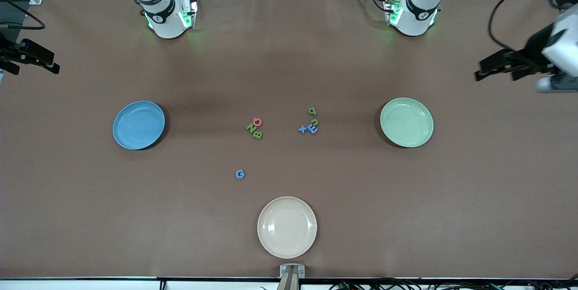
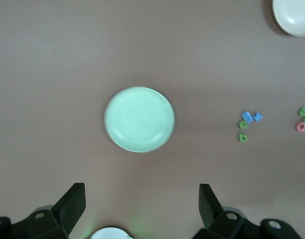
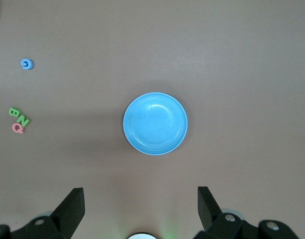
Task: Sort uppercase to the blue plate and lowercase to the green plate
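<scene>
The blue plate (image 1: 138, 125) lies toward the right arm's end of the table and the green plate (image 1: 406, 122) toward the left arm's end. Between them, a red Q (image 1: 257, 121), a green N (image 1: 251, 128) and a green B (image 1: 258, 134) huddle together. A blue G (image 1: 240, 174) lies alone, nearer the front camera. Closer to the green plate sit a green p (image 1: 312, 111), a green n (image 1: 314, 122), a blue x (image 1: 302, 129) and a blue m (image 1: 312, 129). My left gripper (image 2: 141, 191) hangs open and empty high over the green plate (image 2: 139, 119). My right gripper (image 3: 140, 194) hangs open and empty high over the blue plate (image 3: 155, 123).
A cream plate (image 1: 286, 226) sits near the table's front edge, nearer the front camera than the letters. Both arms' bases (image 1: 167, 14) stand along the table's back edge. Brown tabletop surrounds the plates and letters.
</scene>
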`<act>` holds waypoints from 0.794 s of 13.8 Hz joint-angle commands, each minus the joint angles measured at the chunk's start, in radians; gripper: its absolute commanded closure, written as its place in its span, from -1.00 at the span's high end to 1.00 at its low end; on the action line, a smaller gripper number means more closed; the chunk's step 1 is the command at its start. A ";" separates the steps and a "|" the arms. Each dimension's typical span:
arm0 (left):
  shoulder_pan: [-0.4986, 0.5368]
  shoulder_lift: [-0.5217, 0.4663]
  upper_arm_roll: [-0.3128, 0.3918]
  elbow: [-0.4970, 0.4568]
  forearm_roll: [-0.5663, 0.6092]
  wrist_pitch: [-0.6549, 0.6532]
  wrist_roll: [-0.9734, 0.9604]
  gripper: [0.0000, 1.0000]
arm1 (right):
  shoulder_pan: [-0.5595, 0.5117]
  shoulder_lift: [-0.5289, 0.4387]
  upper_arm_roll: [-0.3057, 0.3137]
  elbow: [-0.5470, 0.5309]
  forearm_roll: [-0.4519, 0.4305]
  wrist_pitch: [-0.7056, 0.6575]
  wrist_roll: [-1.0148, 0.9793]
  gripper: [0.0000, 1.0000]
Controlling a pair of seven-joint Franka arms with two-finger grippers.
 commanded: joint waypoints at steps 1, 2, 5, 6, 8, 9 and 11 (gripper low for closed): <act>-0.092 0.093 -0.077 0.014 -0.006 0.053 -0.172 1.00 | 0.001 -0.028 0.001 -0.024 0.008 -0.001 0.025 1.00; -0.140 0.129 -0.105 0.016 0.000 0.088 -0.266 1.00 | 0.003 -0.028 0.001 -0.024 0.008 -0.001 0.024 1.00; -0.299 0.227 -0.117 0.014 0.006 0.215 -0.455 1.00 | 0.001 -0.028 0.002 -0.024 0.008 0.007 0.024 1.00; -0.344 0.267 -0.116 0.016 0.019 0.258 -0.458 1.00 | 0.001 -0.028 0.001 -0.024 0.008 0.013 0.024 1.00; -0.402 0.333 -0.117 0.011 0.074 0.358 -0.442 1.00 | 0.000 -0.028 -0.001 -0.024 0.008 0.030 0.022 1.00; -0.435 0.364 -0.119 0.010 0.104 0.398 -0.440 1.00 | -0.002 -0.028 -0.001 -0.024 0.008 0.030 0.019 1.00; -0.472 0.409 -0.119 0.019 0.198 0.424 -0.438 1.00 | 0.000 -0.027 -0.001 -0.024 0.010 0.024 0.021 1.00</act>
